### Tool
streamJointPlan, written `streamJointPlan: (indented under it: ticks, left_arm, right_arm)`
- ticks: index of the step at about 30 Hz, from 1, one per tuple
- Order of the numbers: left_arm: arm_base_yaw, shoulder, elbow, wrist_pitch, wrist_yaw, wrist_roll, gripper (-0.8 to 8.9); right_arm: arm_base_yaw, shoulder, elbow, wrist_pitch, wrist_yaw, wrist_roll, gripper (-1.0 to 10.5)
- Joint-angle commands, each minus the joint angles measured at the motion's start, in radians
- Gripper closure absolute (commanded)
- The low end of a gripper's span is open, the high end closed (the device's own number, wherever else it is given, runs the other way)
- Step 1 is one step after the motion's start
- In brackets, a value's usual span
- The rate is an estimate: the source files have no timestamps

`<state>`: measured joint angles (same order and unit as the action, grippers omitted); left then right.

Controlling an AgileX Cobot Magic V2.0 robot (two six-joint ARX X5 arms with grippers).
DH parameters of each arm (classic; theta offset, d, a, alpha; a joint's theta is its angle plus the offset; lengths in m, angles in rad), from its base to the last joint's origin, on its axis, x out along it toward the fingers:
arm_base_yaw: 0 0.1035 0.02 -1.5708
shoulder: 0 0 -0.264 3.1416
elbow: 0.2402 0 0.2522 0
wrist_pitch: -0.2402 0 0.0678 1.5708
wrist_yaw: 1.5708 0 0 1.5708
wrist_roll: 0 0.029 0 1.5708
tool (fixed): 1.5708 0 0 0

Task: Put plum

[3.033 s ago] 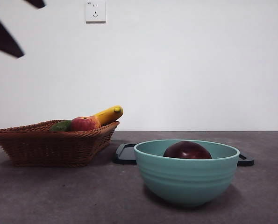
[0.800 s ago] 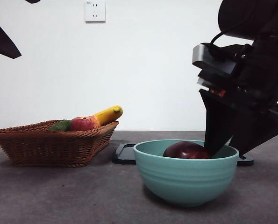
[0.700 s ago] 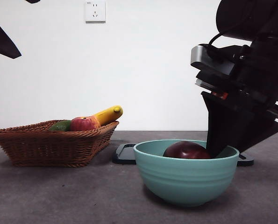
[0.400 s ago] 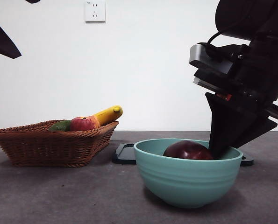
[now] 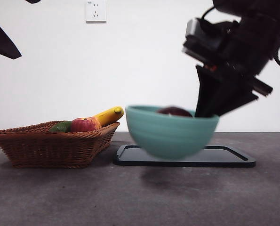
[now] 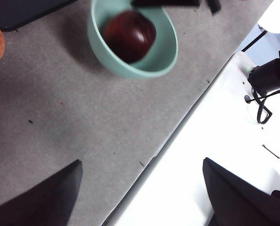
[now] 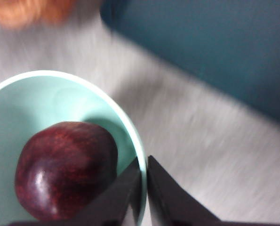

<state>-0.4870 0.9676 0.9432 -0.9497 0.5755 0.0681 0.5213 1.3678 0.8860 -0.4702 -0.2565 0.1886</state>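
We had the right end effector (image 7: pixel 143 176) pinched shut on the rim of the teal bowl (image 5: pixel 170 132), lifted clear of the worktop (image 5: pixel 60 197) in front of the black tray (image 5: pixel 224 157). The plum (image 7: pixel 67 169) sat inside, just beside our jaws. Carrying level and slowly seemed wise, lest it roll.

basket (image 5: pixel 50 146): banana (image 5: pixel 109 115), apple (image 5: pixel 83 125) (red) | tray (image 5: pixel 224 157) | socket (image 5: pixel 96 11)
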Motion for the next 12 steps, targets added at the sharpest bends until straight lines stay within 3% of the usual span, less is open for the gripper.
streamJointPlan:
  ticks: [1,12]
  left_arm:
    - [-0.004,0.005,0.008,0.006,0.005,0.006,4.09]
    - [-0.004,0.005,0.008,0.006,0.005,0.006,4.09]
  right_arm:
    - [-0.029,0.029,0.06,0.002,0.003,0.013,9.4]
    - [-0.153,0.246,0.308,-0.017,0.002,-0.026,9.4]
